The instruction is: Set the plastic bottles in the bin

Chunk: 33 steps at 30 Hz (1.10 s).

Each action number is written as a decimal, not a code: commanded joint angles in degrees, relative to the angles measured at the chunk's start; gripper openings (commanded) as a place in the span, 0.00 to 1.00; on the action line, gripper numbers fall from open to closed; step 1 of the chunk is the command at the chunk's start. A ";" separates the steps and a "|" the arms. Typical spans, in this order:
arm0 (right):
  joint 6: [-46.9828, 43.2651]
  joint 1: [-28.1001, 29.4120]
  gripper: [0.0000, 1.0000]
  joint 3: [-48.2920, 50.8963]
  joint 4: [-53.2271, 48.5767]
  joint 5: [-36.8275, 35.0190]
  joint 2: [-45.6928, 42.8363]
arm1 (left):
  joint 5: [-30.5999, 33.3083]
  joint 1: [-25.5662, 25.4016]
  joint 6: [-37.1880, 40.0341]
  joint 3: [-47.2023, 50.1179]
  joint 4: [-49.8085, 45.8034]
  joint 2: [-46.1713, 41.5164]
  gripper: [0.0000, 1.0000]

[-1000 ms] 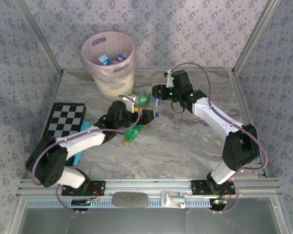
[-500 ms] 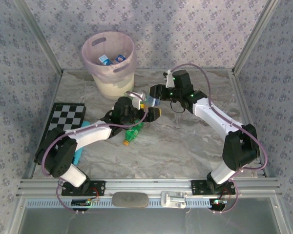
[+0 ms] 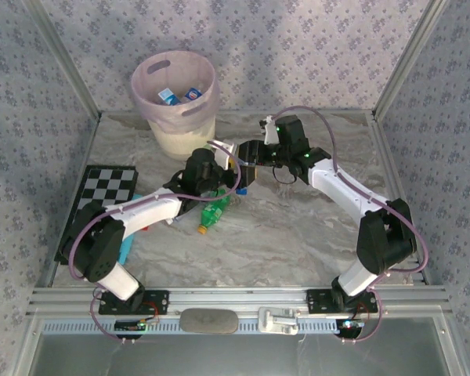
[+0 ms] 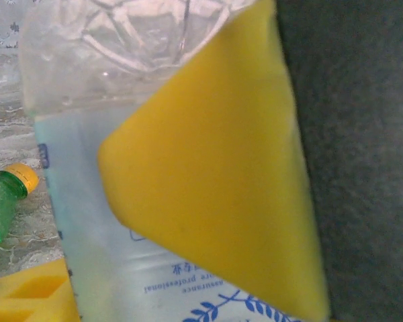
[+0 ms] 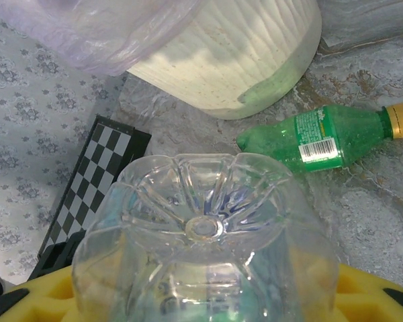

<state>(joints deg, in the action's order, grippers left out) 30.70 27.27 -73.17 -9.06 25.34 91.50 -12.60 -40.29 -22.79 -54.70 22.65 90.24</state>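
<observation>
Gripping: clear bottle (image 5: pixel 205 235) is clamped by right tool (image 5: pixel 201 298) | same bottle is flanked by left tool (image 4: pixel 101 255) pads, closure cannot be told | green bottle (image 5: pixel 322 137) is laid near bin (image 5: pixel 242 54)

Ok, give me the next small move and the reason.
Probably close the left gripper firmly on the clear bottle before the right gripper releases: the right one holds it between its pads, and a left pad lies over its labelled side.
</observation>
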 commanded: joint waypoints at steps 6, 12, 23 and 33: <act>1.03 0.34 0.47 -0.12 1.16 2.01 -0.27 | 0.34 -0.09 0.29 -0.06 -0.29 0.58 0.59; 1.07 0.42 0.64 -0.05 1.33 1.60 -0.76 | 0.04 -0.06 -0.33 -0.06 0.09 0.93 0.57; 1.94 -1.76 0.78 1.74 1.67 -0.37 -3.45 | -0.34 -0.14 -2.17 2.17 1.08 0.65 0.57; 3.69 -5.76 0.80 6.75 2.01 -3.28 -6.92 | 0.41 0.11 -1.93 2.95 0.22 -1.17 0.56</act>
<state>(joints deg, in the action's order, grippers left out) 33.10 22.39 -68.62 -7.40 23.79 86.39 -12.21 -40.18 -24.71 -51.72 22.44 90.54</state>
